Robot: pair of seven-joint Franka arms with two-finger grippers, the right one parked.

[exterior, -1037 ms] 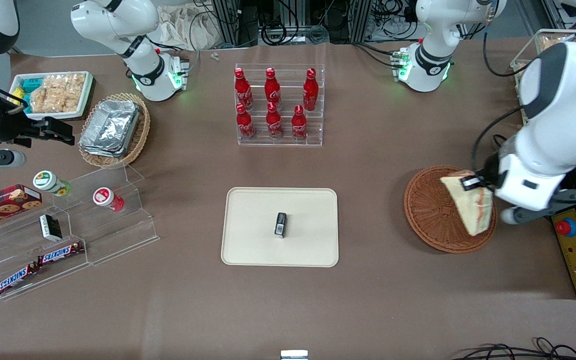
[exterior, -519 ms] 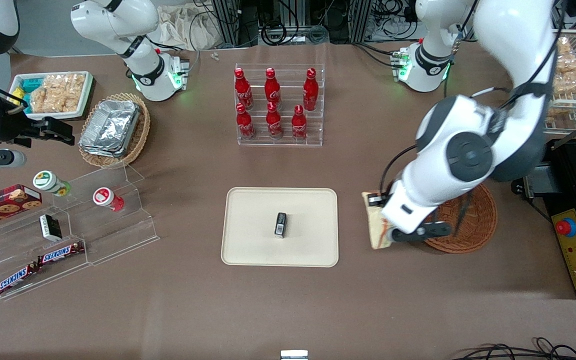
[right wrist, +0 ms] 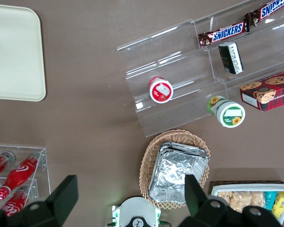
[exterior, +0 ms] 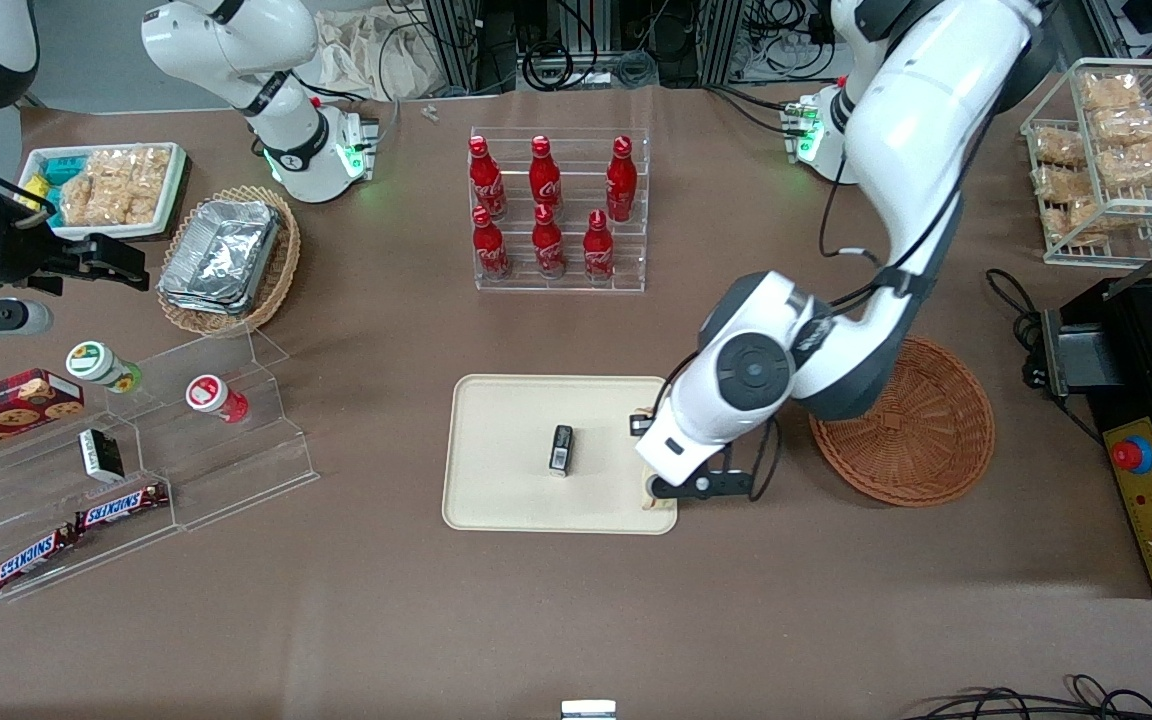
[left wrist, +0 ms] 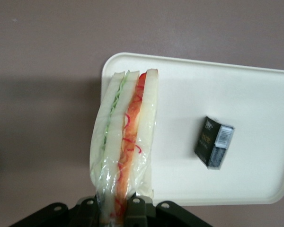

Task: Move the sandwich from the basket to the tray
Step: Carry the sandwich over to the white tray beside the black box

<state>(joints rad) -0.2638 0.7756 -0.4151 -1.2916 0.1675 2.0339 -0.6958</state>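
One sandwich (left wrist: pixel 125 142) is what you've got pinched in the tool (left wrist: pixel 117 208) right now, its two fingers closed on the wrapped end so the wedge sticks out edge-on to the wrist camera. You can see the layers clearly there: green filling on one side, red-orange on the other, pale bread between and outside.

From the wrist view the sandwich hangs over the edge of the tray (left wrist: pixel 255 94), mostly over the cream surface with only a narrow strip over the brown table (left wrist: pixel 42 56). Can't tell if it's touching the tray or just hovering above it.

In the front view your tool (exterior: pixel 652 455) sits at the tray's (exterior: pixel 496 500) end nearest the basket (exterior: pixel 921 450), mostly hidden under the white arm. Only a sliver of the sandwich (exterior: pixel 650 497) peeks out near the tray corner closer to the camera.

The basket has nothing in it and sits just beside the tray, toward the working arm's end of the table.

On the tray there's also a small black box (exterior: pixel 561 449) lying around the middle, well apart from the sandwich. Same box (left wrist: pixel 214 142) shows in the wrist view.
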